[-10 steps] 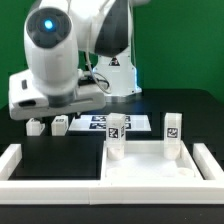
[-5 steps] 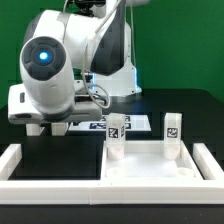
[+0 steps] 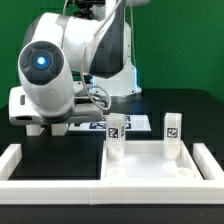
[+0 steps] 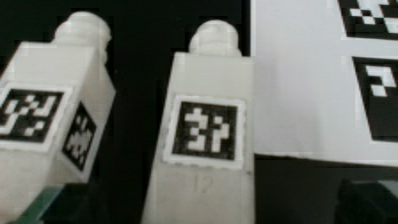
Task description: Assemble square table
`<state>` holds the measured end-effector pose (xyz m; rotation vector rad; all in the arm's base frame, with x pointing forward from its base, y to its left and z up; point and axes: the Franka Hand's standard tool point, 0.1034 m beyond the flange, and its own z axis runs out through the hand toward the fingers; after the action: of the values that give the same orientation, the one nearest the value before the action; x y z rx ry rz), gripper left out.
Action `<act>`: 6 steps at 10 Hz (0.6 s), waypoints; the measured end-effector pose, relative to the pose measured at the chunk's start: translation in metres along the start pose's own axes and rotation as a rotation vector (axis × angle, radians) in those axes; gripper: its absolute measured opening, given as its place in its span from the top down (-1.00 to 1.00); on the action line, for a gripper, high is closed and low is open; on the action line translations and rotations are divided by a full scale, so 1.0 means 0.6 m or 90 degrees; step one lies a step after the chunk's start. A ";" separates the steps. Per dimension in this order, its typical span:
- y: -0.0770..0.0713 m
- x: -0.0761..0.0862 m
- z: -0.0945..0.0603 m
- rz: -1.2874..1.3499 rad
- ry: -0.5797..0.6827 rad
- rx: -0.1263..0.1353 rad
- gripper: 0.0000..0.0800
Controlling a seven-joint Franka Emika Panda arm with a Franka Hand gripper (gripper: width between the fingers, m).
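I see gripper (image 3: 48,124) jaws wide, empty | above two small white tagged plastic block legs (image 4: 210,130) | beside marker board (image 4: 329,70), toward desk's far edge

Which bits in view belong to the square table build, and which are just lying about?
Job parts:
- square tabletop
- two upright legs standing at its corners
- two loose legs lying side by side next to the marker board

Lying about:
- marker board
- white border rail
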<state>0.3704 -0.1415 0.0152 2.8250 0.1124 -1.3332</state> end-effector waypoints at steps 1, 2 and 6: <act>0.000 -0.004 0.009 0.001 -0.014 0.004 -0.62; -0.002 -0.005 0.017 0.001 -0.021 0.005 -0.62; -0.006 -0.005 0.026 -0.001 -0.033 0.007 -0.37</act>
<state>0.3563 -0.1385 0.0080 2.7967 0.1080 -1.4113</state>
